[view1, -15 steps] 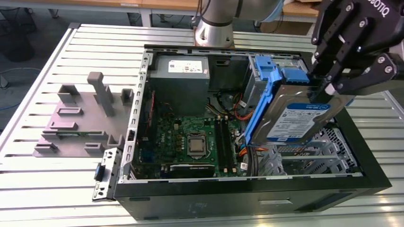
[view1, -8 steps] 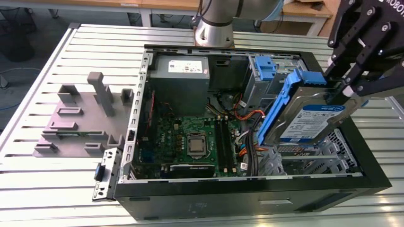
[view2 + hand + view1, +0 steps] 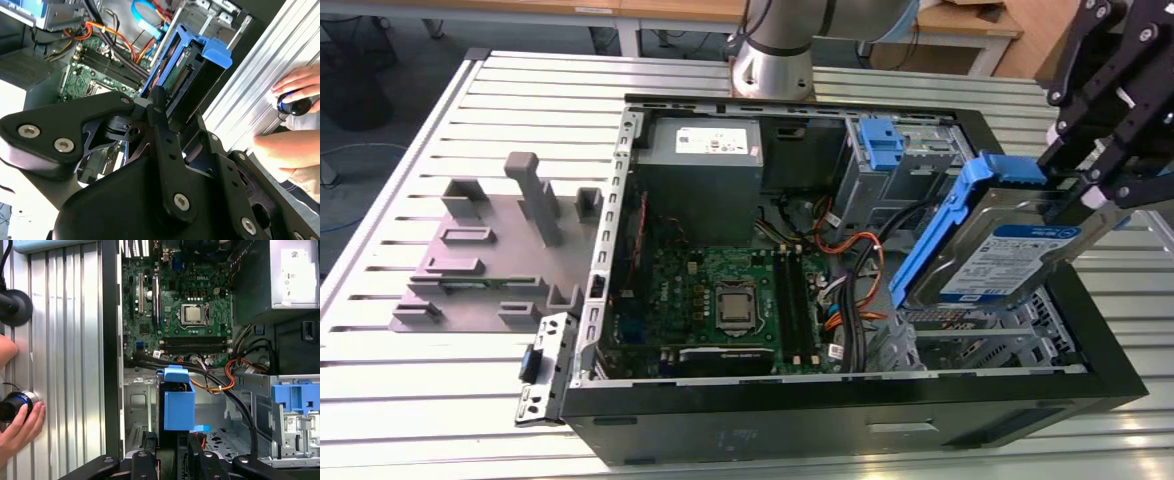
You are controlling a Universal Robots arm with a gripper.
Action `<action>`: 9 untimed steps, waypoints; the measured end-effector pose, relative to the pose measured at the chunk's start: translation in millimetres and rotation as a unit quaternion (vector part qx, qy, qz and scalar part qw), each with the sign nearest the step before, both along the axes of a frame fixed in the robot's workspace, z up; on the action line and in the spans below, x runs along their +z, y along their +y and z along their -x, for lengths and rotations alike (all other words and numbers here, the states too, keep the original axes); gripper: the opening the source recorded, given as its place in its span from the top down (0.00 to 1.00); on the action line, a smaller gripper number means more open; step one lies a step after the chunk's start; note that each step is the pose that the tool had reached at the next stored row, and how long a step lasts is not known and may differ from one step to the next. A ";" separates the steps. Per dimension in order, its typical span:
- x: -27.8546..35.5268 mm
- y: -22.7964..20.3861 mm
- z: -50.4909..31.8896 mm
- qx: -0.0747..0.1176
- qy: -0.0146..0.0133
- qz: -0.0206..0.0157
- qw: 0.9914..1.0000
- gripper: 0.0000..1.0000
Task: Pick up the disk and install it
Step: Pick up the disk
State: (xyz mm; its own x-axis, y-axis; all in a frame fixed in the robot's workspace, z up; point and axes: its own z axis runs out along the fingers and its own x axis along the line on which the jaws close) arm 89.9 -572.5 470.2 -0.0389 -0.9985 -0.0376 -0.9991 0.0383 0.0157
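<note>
The black gripper [image 3: 1083,205] is clamped on one end of the flat silver-grey hard disk with the white-and-blue label and blue plastic bracket [image 3: 994,255]. It holds the disk tilted in the air above the grey metal drive cage [image 3: 961,335], at the exterior view's right end of the open black computer case [image 3: 854,398].

I judge the disk stiff, dense for its size and sensitive to shock. Its metal flanks look smooth, and the bracket probably flexes, so the firmer hold would be across the metal body. Further in lies the green motherboard [image 3: 720,285]. A person's hand [image 3: 20,427] rests on the ribbed aluminium table [image 3: 400,400] beside the case.
</note>
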 end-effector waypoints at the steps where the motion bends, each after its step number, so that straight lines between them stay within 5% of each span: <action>1: -0.6 -0.2 -1.9 0.000 0.000 0.000 1.000 0.65; 9: -6.3 -1.8 -14.3 0.000 0.000 0.000 1.000 0.65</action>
State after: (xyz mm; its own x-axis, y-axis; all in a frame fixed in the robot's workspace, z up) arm 104.3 -574.3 463.9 -0.0384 -0.9986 -0.0376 -0.9992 0.0379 0.0157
